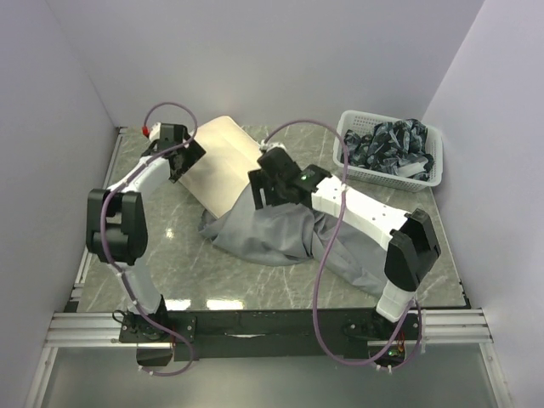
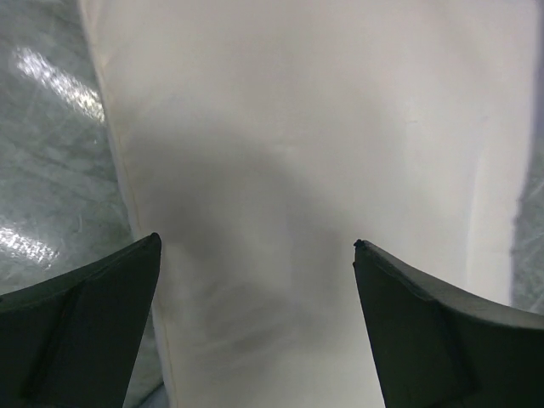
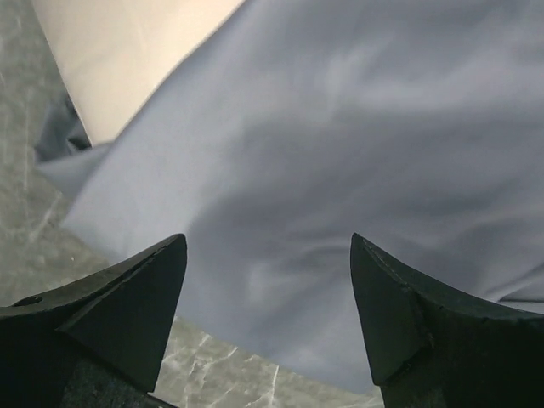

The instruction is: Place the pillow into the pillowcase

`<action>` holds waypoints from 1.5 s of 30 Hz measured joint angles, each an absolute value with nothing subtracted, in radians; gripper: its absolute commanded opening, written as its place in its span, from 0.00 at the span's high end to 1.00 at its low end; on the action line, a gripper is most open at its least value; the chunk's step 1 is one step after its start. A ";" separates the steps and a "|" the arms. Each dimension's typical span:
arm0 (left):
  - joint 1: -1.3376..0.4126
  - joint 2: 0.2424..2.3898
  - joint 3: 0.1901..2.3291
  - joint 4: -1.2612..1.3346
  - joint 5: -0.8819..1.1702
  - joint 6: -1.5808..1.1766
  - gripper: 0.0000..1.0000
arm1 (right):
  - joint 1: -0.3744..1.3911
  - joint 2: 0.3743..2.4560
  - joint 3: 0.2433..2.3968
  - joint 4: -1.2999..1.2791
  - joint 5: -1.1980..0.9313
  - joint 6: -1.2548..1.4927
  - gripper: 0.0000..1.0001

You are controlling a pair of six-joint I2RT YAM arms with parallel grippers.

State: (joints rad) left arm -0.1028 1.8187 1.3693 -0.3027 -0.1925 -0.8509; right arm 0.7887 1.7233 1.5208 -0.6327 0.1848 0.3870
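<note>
The cream pillow (image 1: pixel 223 161) lies at the back middle of the table, its near end inside the mouth of the grey pillowcase (image 1: pixel 285 231). My left gripper (image 1: pixel 189 158) is open right over the pillow's left edge; the pillow (image 2: pixel 323 170) fills the left wrist view between the fingertips. My right gripper (image 1: pixel 262 189) is open over the pillowcase's mouth. In the right wrist view the grey pillowcase (image 3: pixel 340 153) lies between the fingertips, with the pillow (image 3: pixel 127 59) showing at the top left.
A white basket (image 1: pixel 348 153) with dark patterned cloths stands at the back right. The marble table (image 1: pixel 170 255) is bounded by white walls on the left, back and right. The right arm lies across the pillowcase's right part.
</note>
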 measured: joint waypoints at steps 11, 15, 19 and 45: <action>-0.144 1.812 1.145 -0.089 -0.226 -0.976 0.99 | 0.827 1.721 1.463 -0.568 0.179 0.435 0.15; -0.208 1.637 0.931 -0.039 -0.289 -1.066 0.99 | 0.839 1.721 1.464 -0.568 0.188 0.438 0.15; -0.321 1.435 0.752 -0.087 -0.337 -1.168 0.99 | 0.860 1.726 1.495 -0.586 0.213 0.437 0.15; -0.618 0.953 0.459 -0.341 -0.469 -1.509 0.99 | 0.776 1.617 1.274 -0.714 0.455 0.430 1.00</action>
State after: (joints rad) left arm -0.6178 0.9527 0.4591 -0.3412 -0.4686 -1.5085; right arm 0.7757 1.6165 1.2743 -0.7136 0.4549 0.4301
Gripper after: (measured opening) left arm 0.025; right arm 0.008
